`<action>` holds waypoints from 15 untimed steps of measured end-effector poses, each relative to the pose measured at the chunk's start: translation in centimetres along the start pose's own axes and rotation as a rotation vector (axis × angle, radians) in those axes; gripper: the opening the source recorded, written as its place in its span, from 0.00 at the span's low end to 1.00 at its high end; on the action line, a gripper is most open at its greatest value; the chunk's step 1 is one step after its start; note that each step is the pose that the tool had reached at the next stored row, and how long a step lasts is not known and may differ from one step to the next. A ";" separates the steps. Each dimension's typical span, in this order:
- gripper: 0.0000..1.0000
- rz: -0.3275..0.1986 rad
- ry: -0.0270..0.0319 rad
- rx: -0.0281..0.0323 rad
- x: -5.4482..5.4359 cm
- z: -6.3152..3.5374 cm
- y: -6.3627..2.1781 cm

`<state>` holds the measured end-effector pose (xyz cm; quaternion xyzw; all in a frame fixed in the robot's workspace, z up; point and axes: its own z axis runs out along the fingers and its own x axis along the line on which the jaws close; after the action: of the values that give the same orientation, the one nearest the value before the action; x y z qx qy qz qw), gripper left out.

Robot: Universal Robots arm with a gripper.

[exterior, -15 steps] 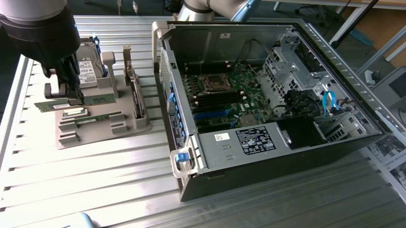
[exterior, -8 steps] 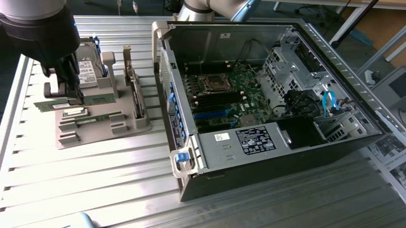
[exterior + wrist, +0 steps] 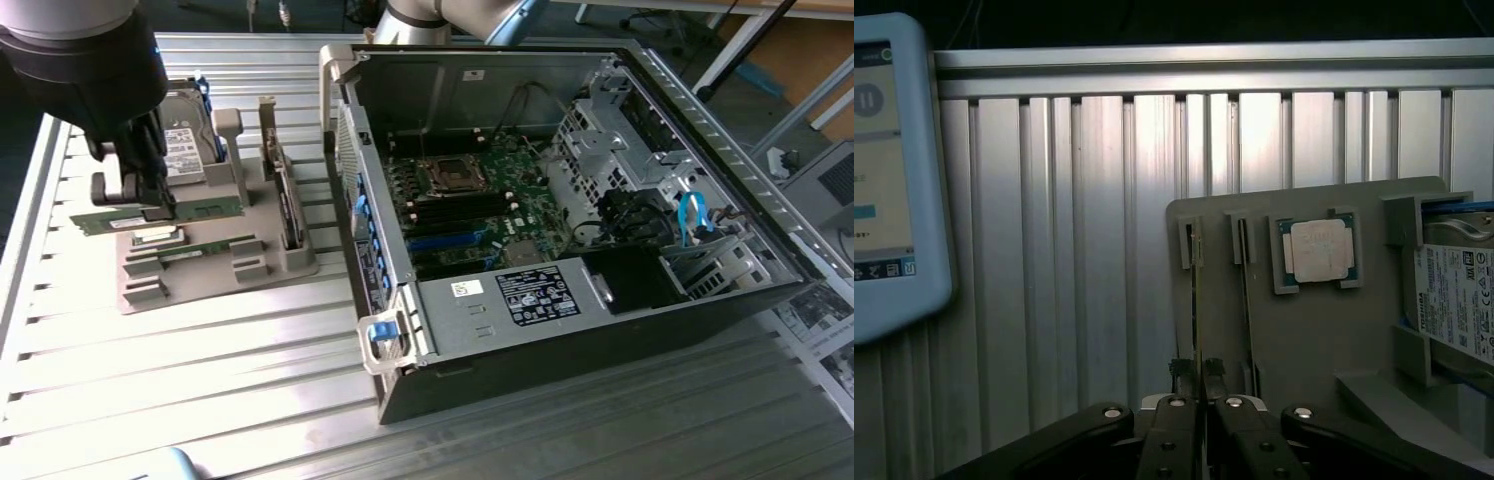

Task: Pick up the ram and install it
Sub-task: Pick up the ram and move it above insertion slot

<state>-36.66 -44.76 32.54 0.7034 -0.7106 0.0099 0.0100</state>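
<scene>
Pinching the ram [image 3: 207, 209] edgewise in the pincer [image 3: 1199, 374].

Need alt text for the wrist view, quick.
The jaws are shut on the edge-on thin green ram stick at the grey plastic holder, which also carries a square silver processor chip and a white-labelled silver hard drive.

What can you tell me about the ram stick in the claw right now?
The ram is a long, thin green circuit-board stick, standing on edge with its length level. The claw is shut on it near its middle, so both ends stick out past the fingers. It sits over the gray holder at the exterior view's left, outside the computer case. The wrist view shows it edge-on as a thin line. It has cleared its slot.
</scene>
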 end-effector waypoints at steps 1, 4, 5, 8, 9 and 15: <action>0.14 0.000 0.0006 0.0000 0.0 -0.01 0.00; 0.14 0.000 0.0022 -0.0001 0.0 -0.02 0.00; 0.14 0.000 0.0026 0.0000 0.0 -0.02 0.00; 0.14 0.001 0.0046 0.0000 0.0 -0.02 0.00; 0.14 0.001 0.0054 0.0000 0.0 -0.02 0.00; 0.14 0.001 0.0118 0.0000 0.0 -0.05 0.00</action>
<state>-36.66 -44.76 32.59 0.7029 -0.7110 0.0140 0.0142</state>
